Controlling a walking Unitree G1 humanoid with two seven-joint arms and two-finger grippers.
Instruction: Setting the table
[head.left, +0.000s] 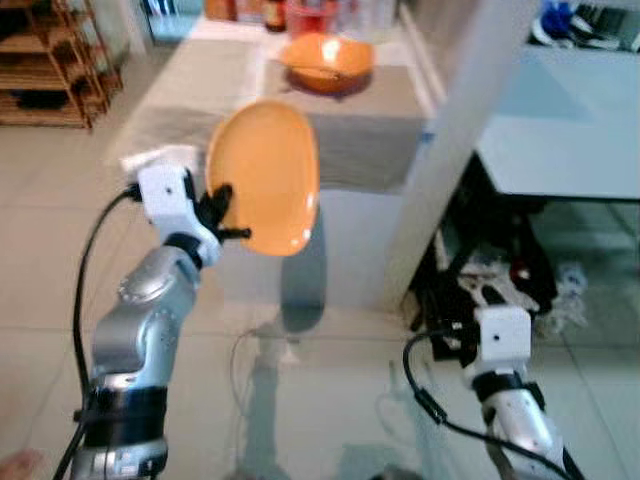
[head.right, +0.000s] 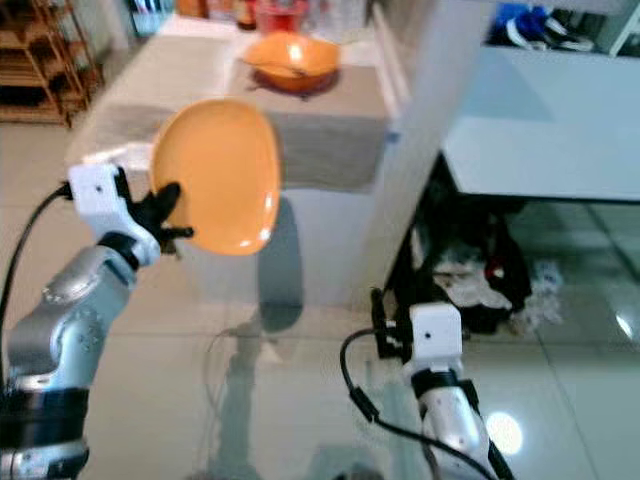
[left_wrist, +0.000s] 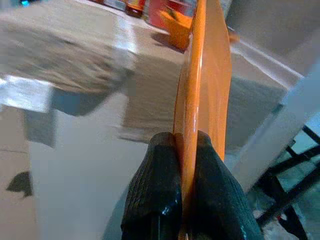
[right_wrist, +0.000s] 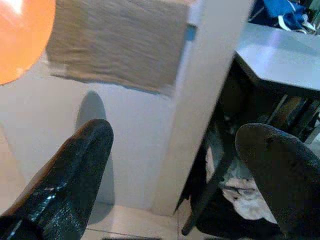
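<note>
Far upper left of the head view: wooden slatted shelf rack on the pale tiled floor.

Left gripper sits left of centre, arm raised, both black fingers pinched together on the rim of a glossy orange oval plastic plate. Plate is held up on edge in the air, concave face toward the camera, in front of the near end of the table and not touching it. Left wrist view confirms it: plate edge-on, clamped tight between the two pads.

Upper centre: long white table with a grey-beige woven cloth runner hanging over the near end. Farther back on the table, an orange bowl with something thin resting in it, too blurred to identify. Blurred red and orange containers behind it at the top edge.

Centre right: white square pillar running diagonally. Right of it, a pale blue-grey tabletop with dark clutter underneath.

Lower right: right gripper is low and idle, fingers spread wide apart, nothing between them.
</note>
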